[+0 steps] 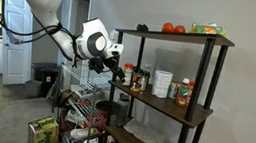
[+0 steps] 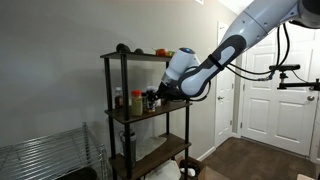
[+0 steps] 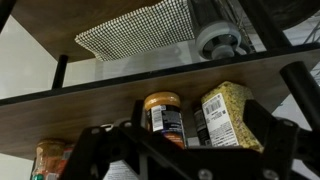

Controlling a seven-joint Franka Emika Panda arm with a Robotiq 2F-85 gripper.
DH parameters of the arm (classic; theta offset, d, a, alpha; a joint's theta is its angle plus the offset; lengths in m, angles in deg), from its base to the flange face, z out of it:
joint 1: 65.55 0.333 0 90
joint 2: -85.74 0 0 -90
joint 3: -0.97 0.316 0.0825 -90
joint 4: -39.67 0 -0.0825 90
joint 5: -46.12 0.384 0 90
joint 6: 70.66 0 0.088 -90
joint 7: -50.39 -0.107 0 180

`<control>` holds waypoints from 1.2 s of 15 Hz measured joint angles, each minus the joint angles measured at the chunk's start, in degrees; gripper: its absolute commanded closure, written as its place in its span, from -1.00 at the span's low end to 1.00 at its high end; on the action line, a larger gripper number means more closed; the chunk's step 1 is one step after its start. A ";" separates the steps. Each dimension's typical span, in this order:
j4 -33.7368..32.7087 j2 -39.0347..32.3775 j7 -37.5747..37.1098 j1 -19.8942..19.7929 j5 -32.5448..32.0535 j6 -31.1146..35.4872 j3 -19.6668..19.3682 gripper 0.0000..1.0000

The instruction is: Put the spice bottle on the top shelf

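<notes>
In an exterior view the low chrome wire rack (image 1: 81, 103) stands at the left, and the arm extends over it toward the tall black-framed rack. The gripper (image 1: 118, 70) is level with the left end of the middle shelf (image 1: 199, 114) and points in among the bottles. In the wrist view its dark fingers (image 3: 98, 150) are spread wide at the lower corners and hold nothing.

The spice bottle (image 3: 163, 118) shows between them, untouched. It stands on its base near the left end of the middle shelf, long axis vertical. The wrist picture shows it inverted, with its amber end against the board and its other end hidden behind the gripper. Just beside it, at its right in that view, is a clear bottle of pale yellow grains (image 3: 225, 115).

Farther right on the middle shelf stand a white jar (image 1: 162, 83), whose contents cannot be told, and an orange bottle with a red cap (image 1: 185, 93). Above them, the top shelf (image 1: 163, 35) carries a dark round thing (image 1: 142, 26), red round fruits (image 1: 174, 29) and a green-and-yellow package (image 1: 207, 29).
</notes>
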 measured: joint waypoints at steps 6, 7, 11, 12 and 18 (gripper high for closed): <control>-0.62 -0.90 -0.78 0.07 -3.21 1.24 -1.08 -1.00; -0.62 -0.97 -0.78 0.08 -3.21 1.24 -0.99 -1.00; -0.62 -0.99 -0.78 0.08 -3.21 1.24 -0.98 -1.00; -0.62 -0.99 -0.78 0.08 -3.21 1.24 -0.98 -1.00; -3.09 -2.66 -0.78 0.09 -4.12 5.08 -1.69 -1.00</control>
